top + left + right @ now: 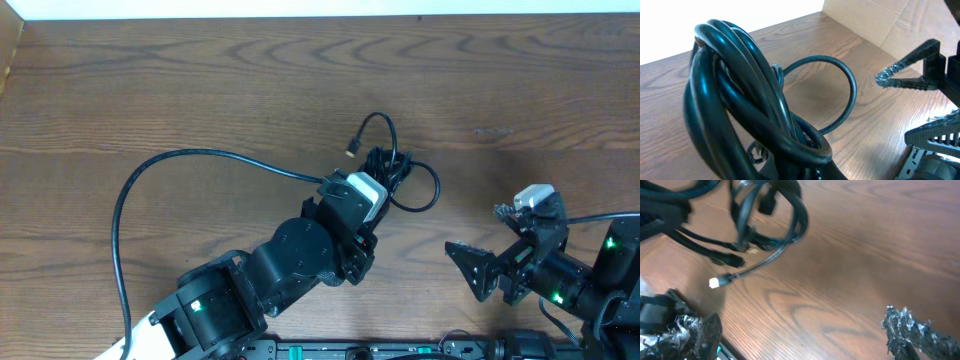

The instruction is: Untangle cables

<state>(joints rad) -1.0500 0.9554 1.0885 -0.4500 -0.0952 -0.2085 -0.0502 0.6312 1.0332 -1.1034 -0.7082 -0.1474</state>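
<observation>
The cables (pixel 392 165) form a black knotted bundle mid-table. One loop (pixel 428 190) spreads to the right and a plug end (pixel 350 152) sticks out to the upper left. My left gripper (pixel 380 178) is shut on the bundle from below. In the left wrist view the coils (pixel 740 100) rise up close and hide the fingers, with the loop (pixel 842 82) hanging above the wood behind. My right gripper (pixel 472 228) stands open to the right of the bundle, apart from it. The right wrist view shows the wide-set fingertips (pixel 912 330) with bare wood between them, and the cables (pixel 770 215) with a light-tipped plug (pixel 715 282) farther off.
A long black cord (pixel 125 210) arcs from the left wrist out to the left and down to the front edge. The wooden table (pixel 200 90) stretches bare behind. A cardboard box (pixel 865 20) stands beyond the table edge in the left wrist view.
</observation>
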